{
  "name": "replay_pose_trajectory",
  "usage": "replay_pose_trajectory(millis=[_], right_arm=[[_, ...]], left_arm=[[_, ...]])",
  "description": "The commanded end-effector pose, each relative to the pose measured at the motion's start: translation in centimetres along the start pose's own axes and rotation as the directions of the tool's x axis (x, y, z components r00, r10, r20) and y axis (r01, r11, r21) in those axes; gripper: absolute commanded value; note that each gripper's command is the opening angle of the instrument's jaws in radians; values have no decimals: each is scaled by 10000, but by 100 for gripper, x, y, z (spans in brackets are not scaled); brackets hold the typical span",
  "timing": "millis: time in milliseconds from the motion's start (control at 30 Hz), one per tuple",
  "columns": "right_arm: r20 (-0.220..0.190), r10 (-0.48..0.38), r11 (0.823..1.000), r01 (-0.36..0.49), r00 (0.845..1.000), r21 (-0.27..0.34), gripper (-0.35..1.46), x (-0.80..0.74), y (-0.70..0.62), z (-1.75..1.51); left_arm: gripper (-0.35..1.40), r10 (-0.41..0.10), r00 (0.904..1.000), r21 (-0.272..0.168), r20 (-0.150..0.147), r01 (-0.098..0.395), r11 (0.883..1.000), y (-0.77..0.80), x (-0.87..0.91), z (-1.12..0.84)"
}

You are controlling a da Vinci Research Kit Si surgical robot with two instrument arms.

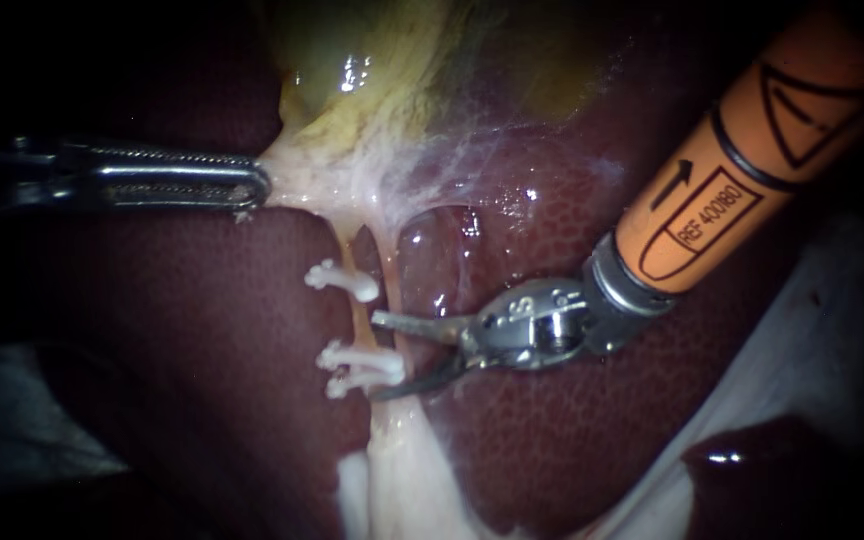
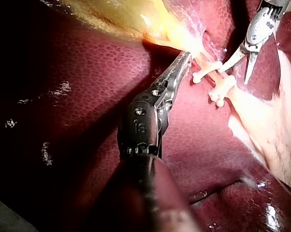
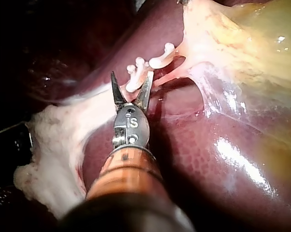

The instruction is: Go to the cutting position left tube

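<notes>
The approach to the cut is under way, and I'd judge it nearly finished but not quite lined up. The right instrument (image 1: 377, 355) is reaching in from the upper right on its orange shaft, wrist bent so the tip is pointing across toward the left tube (image 1: 358, 322). Its claw is standing apart, with nothing gripped between the two thin blades.

The left tube is running down over the liver (image 1: 202, 350) from the pale tissue (image 1: 297, 185) under the gallbladder (image 1: 372, 60). It is carrying an upper clip (image 1: 344, 282) and a pair of lower clips (image 1: 362, 365), with a bare stretch between them. The upper blade tip is lying just beside that bare stretch. The lower blade is passing under the lower clips, so the open claw is taking in clips as well as tube. The right wrist view shows the same: the lower clips are sitting between the blades.

The left instrument (image 1: 252, 188) is lying almost level, coming in from the left. Its claw is clamped on the pale tissue, and the tissue looks stretched taut toward it.

The next move, I think, calls for a small shift toward the upper clip. Then comes a short advance, until only the bare stretch is lying between the blades, clear of the liver beneath.
</notes>
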State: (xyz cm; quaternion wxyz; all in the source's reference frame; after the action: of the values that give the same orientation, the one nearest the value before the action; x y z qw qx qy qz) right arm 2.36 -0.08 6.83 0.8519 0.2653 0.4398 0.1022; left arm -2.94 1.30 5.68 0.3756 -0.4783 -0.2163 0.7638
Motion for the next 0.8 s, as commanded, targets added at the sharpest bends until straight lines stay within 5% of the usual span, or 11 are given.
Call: replay_pose_trajectory(millis=[33, 367, 800], right_arm=[[-10, 43, 10000, -42, 10000, 61, 144, -3, 2, 0], [-193, 464, 9962, -448, 9987, 742, 144, -15, 18, 6], [-980, 281, 9829, -96, 9948, 1841, 140, 1, 25, 28]], left_arm=[[-35, -1, 10000, 4, 1, 1, 10000, 0, 0, 0], [-35, 0, 10000, 7, 0, 0, 10000, 0, 0, 0], [-35, 2, 10000, 16, -3, -2, 10000, 1, 0, 1]])
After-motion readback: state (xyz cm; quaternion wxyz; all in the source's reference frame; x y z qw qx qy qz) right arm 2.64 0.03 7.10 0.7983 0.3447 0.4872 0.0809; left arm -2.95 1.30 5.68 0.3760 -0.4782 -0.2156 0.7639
